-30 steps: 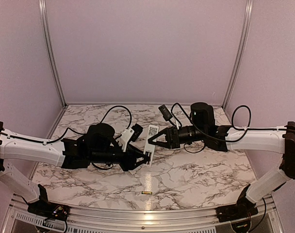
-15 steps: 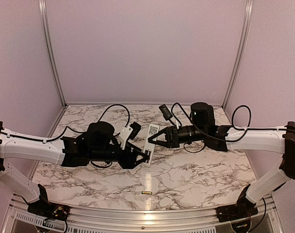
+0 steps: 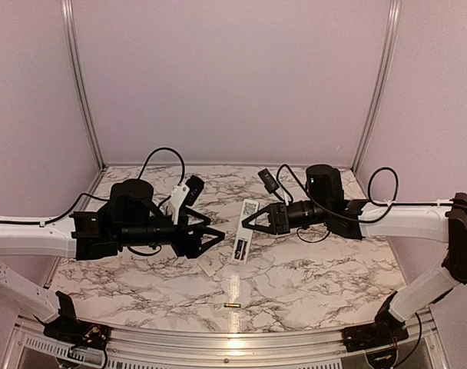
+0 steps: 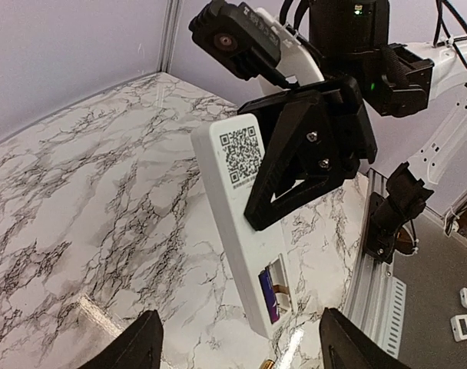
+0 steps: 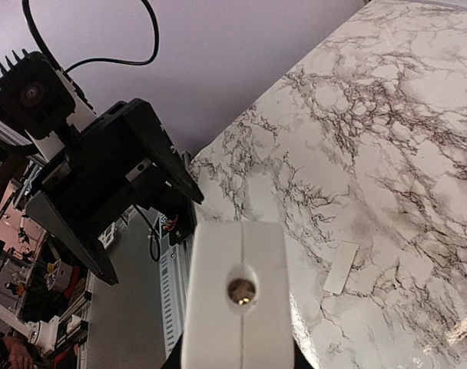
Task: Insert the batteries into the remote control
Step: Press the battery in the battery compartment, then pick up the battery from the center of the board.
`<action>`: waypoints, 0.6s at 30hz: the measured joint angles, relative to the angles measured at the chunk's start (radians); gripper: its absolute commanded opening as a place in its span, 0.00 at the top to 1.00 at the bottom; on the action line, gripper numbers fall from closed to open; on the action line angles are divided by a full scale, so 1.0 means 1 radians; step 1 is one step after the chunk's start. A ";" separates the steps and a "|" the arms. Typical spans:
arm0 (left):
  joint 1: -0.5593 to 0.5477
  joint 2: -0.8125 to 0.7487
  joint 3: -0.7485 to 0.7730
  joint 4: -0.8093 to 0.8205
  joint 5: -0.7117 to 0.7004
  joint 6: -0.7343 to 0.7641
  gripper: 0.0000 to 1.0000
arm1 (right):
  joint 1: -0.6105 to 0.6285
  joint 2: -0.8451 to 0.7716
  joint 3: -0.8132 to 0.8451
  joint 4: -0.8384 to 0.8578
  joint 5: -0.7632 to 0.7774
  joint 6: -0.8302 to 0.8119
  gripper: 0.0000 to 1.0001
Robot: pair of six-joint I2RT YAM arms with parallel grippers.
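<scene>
A slim white plastic rectangular remote control (image 4: 232,206) is held tilted over a grey-veined white marble tabletop (image 3: 318,284), its back showing a square code label. The right gripper (image 3: 246,224) pinches the remote nearer its upper end. A dark slim battery (image 4: 267,296) sits in the open recess at the remote's lower end. The left gripper (image 3: 210,241) is just left of the remote, fingers spread, holding nothing. A shiny golden battery (image 3: 233,306) lies on the tabletop between the remote and the arm bases. A small flat white plastic strip (image 3: 207,266) lies just left of the remote's lower end.

A black QR code label (image 4: 243,156) sits on the back of the slim white plastic remote control (image 4: 233,206). No lettering is legible.
</scene>
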 measured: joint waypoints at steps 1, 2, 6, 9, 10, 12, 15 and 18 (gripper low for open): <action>0.000 -0.016 -0.005 -0.001 0.001 0.008 0.30 | -0.005 0.000 -0.005 -0.003 -0.001 0.000 1.00; 0.000 -0.027 -0.009 -0.002 0.004 0.013 0.32 | -0.011 0.000 -0.010 -0.006 -0.003 0.000 1.00; -0.006 -0.032 -0.022 -0.029 0.003 0.051 0.40 | -0.040 -0.001 -0.024 -0.018 -0.008 -0.001 1.00; -0.021 -0.003 -0.021 -0.072 -0.005 0.086 0.47 | -0.078 -0.008 -0.048 -0.023 -0.008 0.000 1.00; -0.031 0.017 -0.017 -0.097 -0.005 0.102 0.49 | -0.097 -0.015 -0.064 -0.024 -0.008 0.000 1.00; -0.059 0.075 0.005 -0.161 -0.010 0.132 0.52 | -0.139 -0.032 -0.100 -0.028 -0.006 0.003 1.00; -0.116 0.192 0.067 -0.259 -0.043 0.182 0.58 | -0.191 -0.058 -0.145 -0.034 -0.007 0.007 1.00; -0.164 0.287 0.132 -0.336 -0.072 0.227 0.61 | -0.242 -0.085 -0.186 -0.045 -0.007 0.008 1.00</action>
